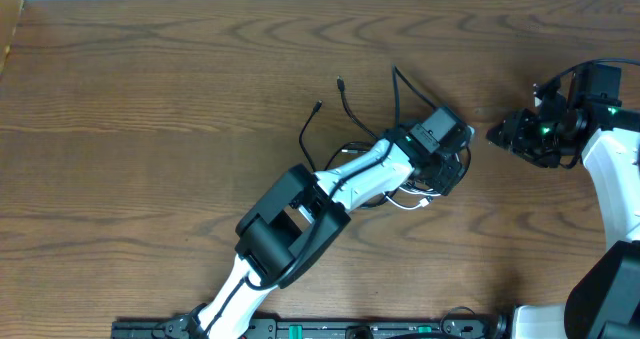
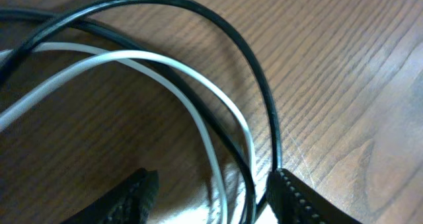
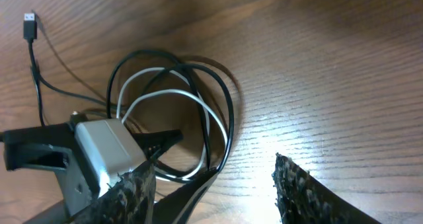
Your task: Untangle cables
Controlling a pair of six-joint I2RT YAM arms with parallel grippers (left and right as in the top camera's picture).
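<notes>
The cables lie in a tangle at the table's middle. Black cables (image 1: 345,97) send loose plug ends toward the far side, and a white cable (image 1: 410,203) peeks out under the arm. My left gripper (image 1: 452,169) is down on the tangle. In the left wrist view it (image 2: 213,178) is open, with strands of the white cable (image 2: 125,54) and a black cable (image 2: 264,92) between its fingers. My right gripper (image 1: 497,134) hovers to the right, open and empty (image 3: 213,166). It looks at the black (image 3: 228,112) and white (image 3: 172,92) loops.
A black cable's USB plug (image 3: 29,26) lies apart at the far left of the right wrist view. The left gripper's grey camera block (image 3: 102,148) sits over the tangle. The wooden table (image 1: 150,129) stretches left.
</notes>
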